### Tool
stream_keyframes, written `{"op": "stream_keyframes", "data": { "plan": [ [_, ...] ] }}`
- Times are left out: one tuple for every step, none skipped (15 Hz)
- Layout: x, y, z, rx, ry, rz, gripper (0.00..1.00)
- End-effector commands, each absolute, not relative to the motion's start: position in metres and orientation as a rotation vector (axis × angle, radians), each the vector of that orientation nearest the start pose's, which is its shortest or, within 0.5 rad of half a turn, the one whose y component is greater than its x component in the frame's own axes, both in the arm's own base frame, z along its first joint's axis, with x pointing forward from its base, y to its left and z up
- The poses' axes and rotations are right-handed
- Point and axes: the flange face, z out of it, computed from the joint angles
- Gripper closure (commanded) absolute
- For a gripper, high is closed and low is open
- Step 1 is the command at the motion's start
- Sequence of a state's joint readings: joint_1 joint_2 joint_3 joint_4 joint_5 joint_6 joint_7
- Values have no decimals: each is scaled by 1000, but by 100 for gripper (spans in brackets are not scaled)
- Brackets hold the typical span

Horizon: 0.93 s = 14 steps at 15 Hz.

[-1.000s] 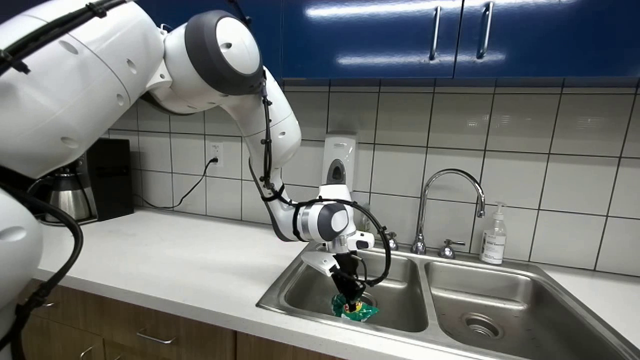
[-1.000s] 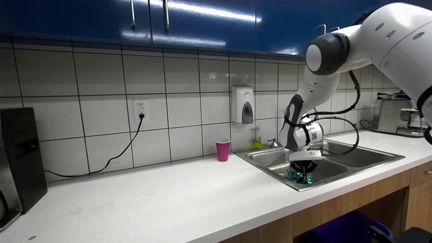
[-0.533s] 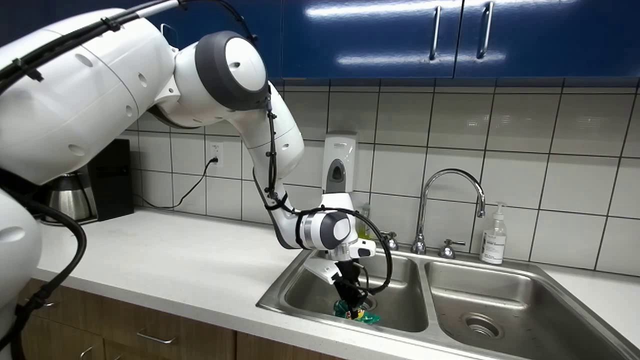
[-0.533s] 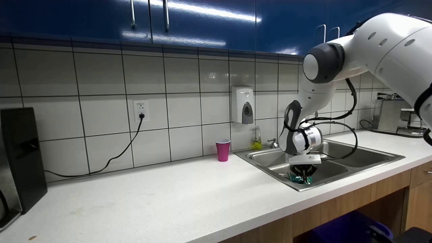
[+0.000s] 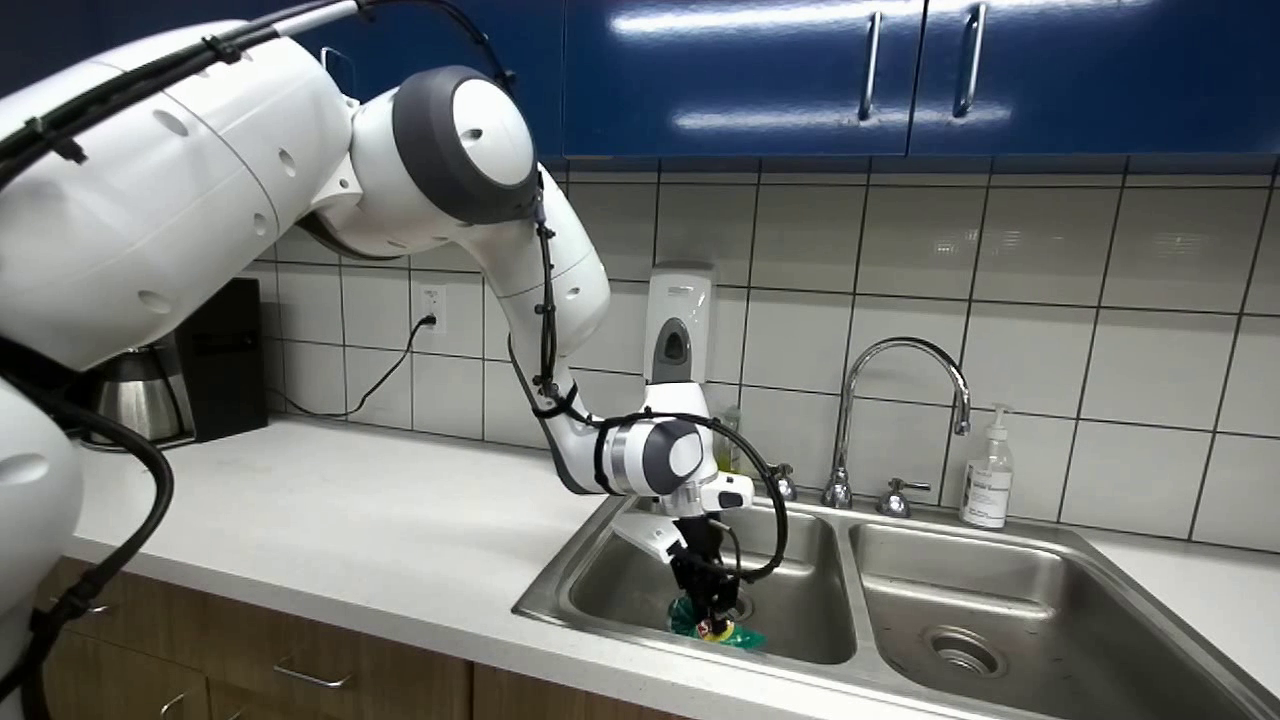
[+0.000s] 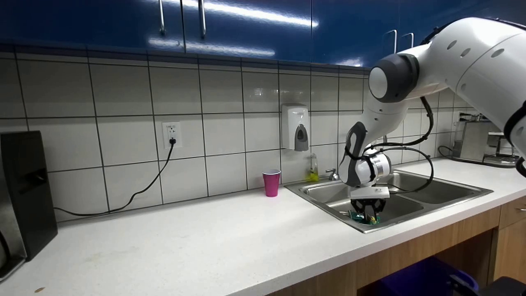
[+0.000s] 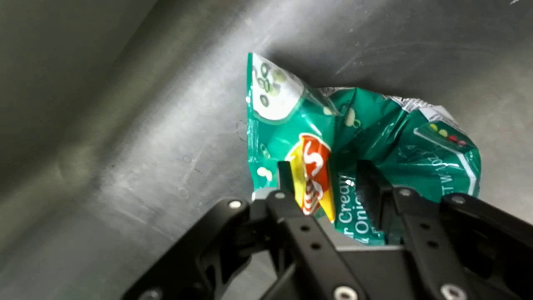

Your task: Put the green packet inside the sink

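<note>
The crumpled green packet [image 7: 291, 121], with a red and yellow logo, lies on the floor of the metal sink [image 7: 187, 125] in the wrist view. It also shows in both exterior views, in the sink's bowl nearer the arm, partly hidden by the gripper [image 5: 745, 637] [image 6: 356, 216]. My gripper [image 7: 325, 175] is low in that bowl, right over the packet. Its black fingers [image 7: 286, 179] stand apart, with the packet's logo and lettering showing between them. In an exterior view a gap shows between the fingertips of the gripper [image 6: 370, 218]. Whether a finger touches the packet I cannot tell.
The divider and a further bowl [image 5: 1040, 640] lie beside this bowl. A curved faucet [image 5: 900, 343] and a pump bottle [image 5: 987, 490] stand behind the sink. A soap dispenser [image 5: 680, 320] hangs on the wall. A pink cup [image 6: 271, 183] stands on the counter [image 6: 205, 246].
The arm has lowered a little, bringing the packet down in the bowl. The fingers were close together on the packet and are now apart, letting it go.
</note>
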<state>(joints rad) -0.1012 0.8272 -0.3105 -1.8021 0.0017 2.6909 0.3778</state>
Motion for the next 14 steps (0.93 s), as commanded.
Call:
{"op": "stream_keyframes", "data": {
  "plan": [
    [605,-239,138,-3152,1067,-143,25],
    [606,-235,143,-3158,1053,-143,17],
    [608,-231,150,-3155,1037,-149,10],
    [609,-228,156,-3152,1027,-157,1],
    [610,-225,162,-3151,1016,-163,0],
    [612,-223,167,-3152,1008,-165,0],
    [612,-222,172,-3151,999,-164,0],
    [612,-220,177,-3152,988,-162,0],
    [611,-218,183,-3146,975,-163,0],
    [610,-217,189,-3146,952,-152,0],
    [608,-215,196,-3148,923,-132,0],
    [606,-213,201,-3143,892,-119,0],
    [604,-211,207,-3151,858,-102,0],
    [601,-210,213,-3158,821,-72,0]
  ]
}}
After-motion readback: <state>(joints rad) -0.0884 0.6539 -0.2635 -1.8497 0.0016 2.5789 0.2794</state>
